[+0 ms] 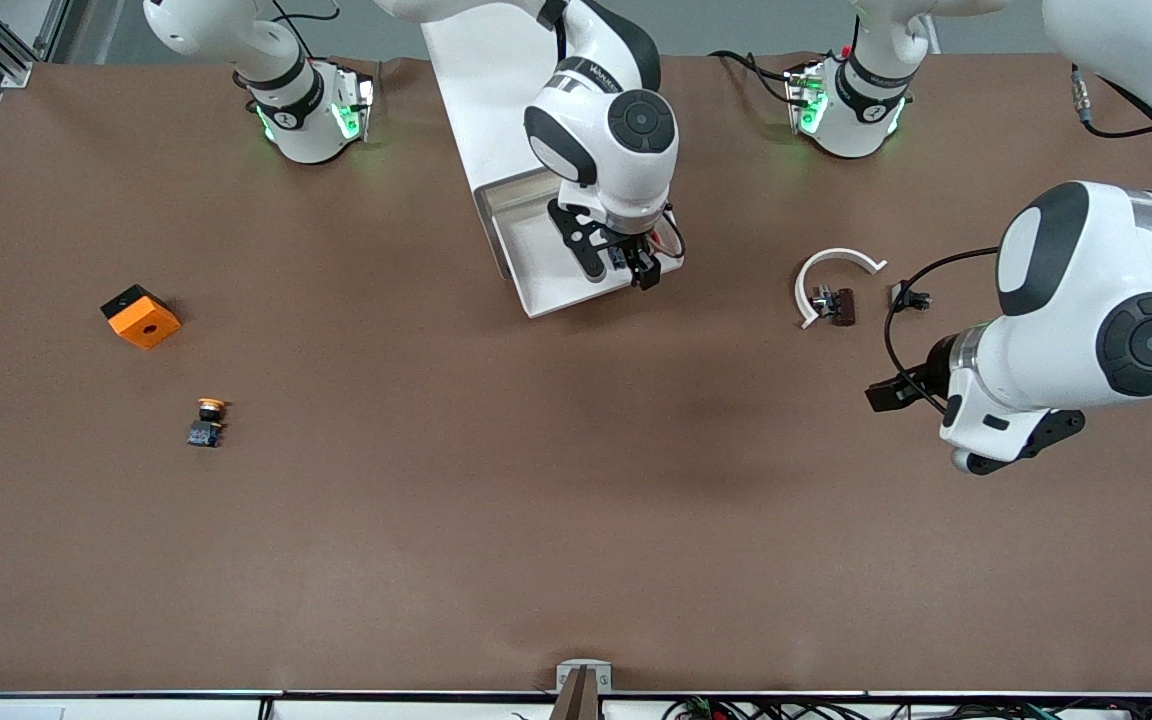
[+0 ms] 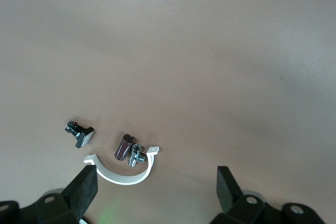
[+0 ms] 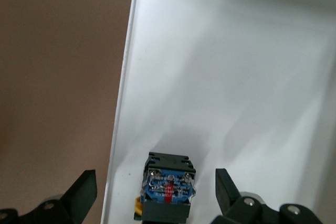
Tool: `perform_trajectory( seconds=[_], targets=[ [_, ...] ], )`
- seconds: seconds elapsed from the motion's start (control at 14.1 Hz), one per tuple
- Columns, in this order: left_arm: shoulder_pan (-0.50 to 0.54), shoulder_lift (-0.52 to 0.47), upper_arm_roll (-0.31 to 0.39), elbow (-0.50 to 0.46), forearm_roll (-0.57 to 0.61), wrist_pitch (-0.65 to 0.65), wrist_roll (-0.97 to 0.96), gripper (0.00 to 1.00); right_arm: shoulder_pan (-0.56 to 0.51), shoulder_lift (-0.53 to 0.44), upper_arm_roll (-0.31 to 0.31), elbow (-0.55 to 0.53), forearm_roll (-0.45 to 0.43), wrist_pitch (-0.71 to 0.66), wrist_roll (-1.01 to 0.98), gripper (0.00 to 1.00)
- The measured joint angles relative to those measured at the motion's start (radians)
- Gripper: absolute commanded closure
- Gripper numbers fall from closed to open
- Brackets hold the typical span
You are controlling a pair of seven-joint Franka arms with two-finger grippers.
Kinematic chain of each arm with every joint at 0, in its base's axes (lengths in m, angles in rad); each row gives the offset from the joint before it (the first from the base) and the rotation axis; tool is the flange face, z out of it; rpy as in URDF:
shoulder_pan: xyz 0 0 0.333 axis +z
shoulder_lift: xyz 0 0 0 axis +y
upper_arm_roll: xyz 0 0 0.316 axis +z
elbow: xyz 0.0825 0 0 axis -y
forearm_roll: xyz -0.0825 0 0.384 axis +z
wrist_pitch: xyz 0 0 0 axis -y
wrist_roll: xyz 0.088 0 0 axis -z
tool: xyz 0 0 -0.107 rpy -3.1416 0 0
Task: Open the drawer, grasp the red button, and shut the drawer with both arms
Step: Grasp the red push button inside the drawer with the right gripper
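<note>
We see the drawer [image 1: 546,270] pulled out of the white cabinet [image 1: 491,90], its pale tray facing up between the two arm bases. The right gripper [image 1: 626,262] hangs over that tray with its fingers [image 3: 79,192] spread apart and nothing clamped; in the right wrist view the button [image 3: 168,190] lies in the tray between them, near the tray's edge, showing a black body with a blue face and a small red mark whose print we cannot read. The right arm carries a dark band with pale lettering near its wrist, too small for us to read. The left gripper [image 1: 886,393] is held over bare brown table [image 1: 576,520] toward the left arm's end, jaws apart and empty. Close by it lie a white curved clip [image 1: 831,275], a small brown cylinder with a metal fitting [image 2: 128,150] inside its curve, and a small black and silver part [image 1: 911,298] just beside. Toward the right arm's end sit an orange cube [image 1: 141,316] and, nearer the front camera, a yellow-capped button [image 1: 208,422].
</note>
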Motion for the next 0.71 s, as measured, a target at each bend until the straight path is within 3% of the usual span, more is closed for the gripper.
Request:
perform_trajectory(
  seconds=[0.57,0.64,0.71],
  targets=[
    [-0.012,-0.002,-0.006,-0.029,0.000,0.023,-0.002,0.00,0.007,0.000,0.001,0.002,0.000,0.000,-0.001,0.15],
    [-0.012,-0.002,-0.011,-0.034,0.000,0.027,-0.008,0.00,0.010,0.000,0.001,0.002,0.000,0.000,-0.001,0.21],
    [-0.013,-0.002,-0.016,-0.040,0.000,0.033,-0.020,0.00,0.013,0.000,0.001,0.002,0.000,0.000,-0.001,0.34]
  ],
)
